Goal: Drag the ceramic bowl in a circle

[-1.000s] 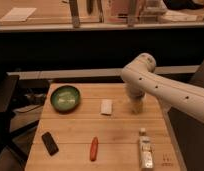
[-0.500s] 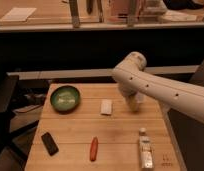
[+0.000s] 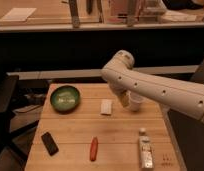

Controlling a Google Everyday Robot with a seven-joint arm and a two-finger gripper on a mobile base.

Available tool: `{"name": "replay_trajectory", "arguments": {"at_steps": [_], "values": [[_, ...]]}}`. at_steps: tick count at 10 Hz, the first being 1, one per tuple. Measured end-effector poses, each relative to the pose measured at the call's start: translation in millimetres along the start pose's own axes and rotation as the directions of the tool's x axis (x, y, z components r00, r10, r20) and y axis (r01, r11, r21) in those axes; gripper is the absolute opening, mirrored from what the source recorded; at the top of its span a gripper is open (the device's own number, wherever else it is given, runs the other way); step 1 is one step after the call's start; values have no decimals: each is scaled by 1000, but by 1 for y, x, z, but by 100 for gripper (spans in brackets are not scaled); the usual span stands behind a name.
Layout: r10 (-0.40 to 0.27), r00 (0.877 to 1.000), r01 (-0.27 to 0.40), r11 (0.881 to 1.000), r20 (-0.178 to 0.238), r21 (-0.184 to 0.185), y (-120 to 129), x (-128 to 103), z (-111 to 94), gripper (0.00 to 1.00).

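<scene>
1 ceramic bowl (image 3: 65, 98) well apart from fingers (image 3: 125, 99) beside white cup (image 3: 137, 104); opening indiscernible.

The end effector (image 3: 124, 99) hangs high over the far right part of the pale wooden surface (image 3: 70, 127), on a white arm (image 3: 160, 90) reaching in from the right. A small white cup (image 3: 136, 104) stands just to its right and a flat white rectangular pad (image 3: 106, 106) lies just to its left. Farther left, bare wood surrounds the round green glazed ceramic bowl (image 3: 65, 97). Nearer the front edge, well apart from the end effector, lie a black rectangular block (image 3: 49, 143), a red stick-shaped object (image 3: 94, 149) and a white bottle (image 3: 145, 152).
</scene>
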Motion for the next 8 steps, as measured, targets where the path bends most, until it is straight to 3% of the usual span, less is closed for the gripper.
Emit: {"name": "replay_trajectory", "arguments": {"at_steps": [1,2,8], "values": [[-58,998,58,998,-1,26,-23,-24,1,80],[-79,997,79,996,-3,34,-30,-32,1,80],[-184,983,183,979,0,84,-63,-58,10,80]]}}
